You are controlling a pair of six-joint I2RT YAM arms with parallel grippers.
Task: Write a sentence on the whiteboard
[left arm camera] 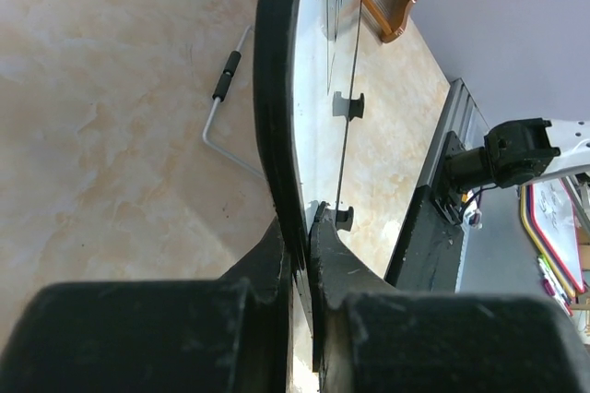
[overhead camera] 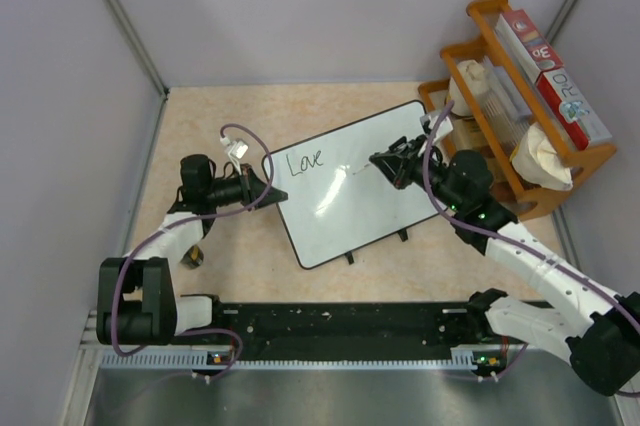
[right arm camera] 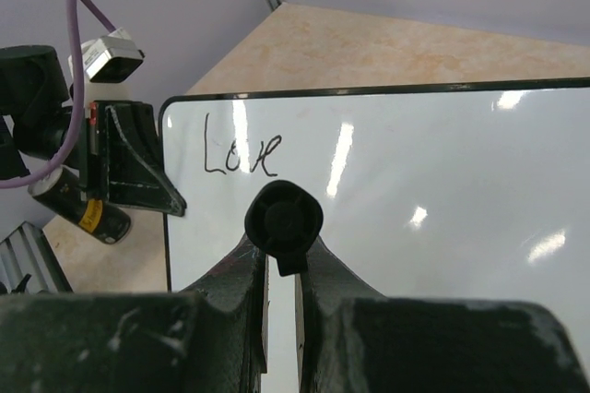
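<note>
The whiteboard [overhead camera: 345, 196] lies tilted on the table, with the word "Love" [overhead camera: 305, 160] written in black near its upper left corner. My left gripper [overhead camera: 268, 184] is shut on the board's left edge; in the left wrist view its fingers [left arm camera: 300, 227] pinch the thin black frame of the whiteboard [left arm camera: 313, 89]. My right gripper [overhead camera: 385, 168] hovers over the board's middle, shut on a white marker [right arm camera: 284, 220]. The marker [overhead camera: 365, 171] points left toward the white surface [right arm camera: 415, 181], right of "Love" [right arm camera: 241, 155].
A wooden rack [overhead camera: 520, 96] with boxes and pale bundles stands at the back right, close behind my right arm. A small dark cylinder [overhead camera: 192, 256] lies by the left arm. A bent metal rod [left arm camera: 226, 98] rests on the table. Grey walls enclose three sides.
</note>
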